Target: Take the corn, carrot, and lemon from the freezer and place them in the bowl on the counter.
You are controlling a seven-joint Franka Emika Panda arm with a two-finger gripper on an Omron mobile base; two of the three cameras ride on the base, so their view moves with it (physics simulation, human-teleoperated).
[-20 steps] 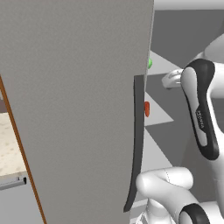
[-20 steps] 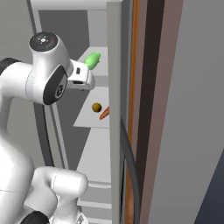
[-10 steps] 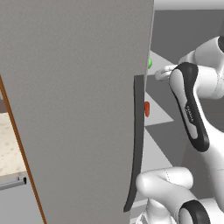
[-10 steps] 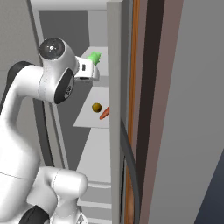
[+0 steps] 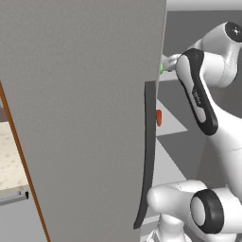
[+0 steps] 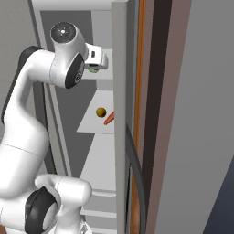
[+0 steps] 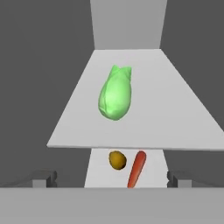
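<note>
Reaching into the open freezer (image 6: 119, 55), the white arm has its gripper (image 6: 101, 61) up at the top white shelf (image 7: 175, 109), just short of the corn (image 7: 115, 93). Fingers spread wide, nothing between them. Corn lies alone on that shelf, bright green, leafy tips pointing toward the back wall; a sliver of green also shows past the door edge in the left base view (image 5: 161, 68). One shelf down: lemon (image 7: 117, 160) and carrot (image 7: 137, 169) side by side, close but apart, the carrot to the right of the lemon in both the hand view and right base view. Grey freezer door (image 5: 85, 113) stands open, dark handle (image 5: 147, 151) along its edge. Beige worktop (image 5: 10, 156) visible at far left.
</note>
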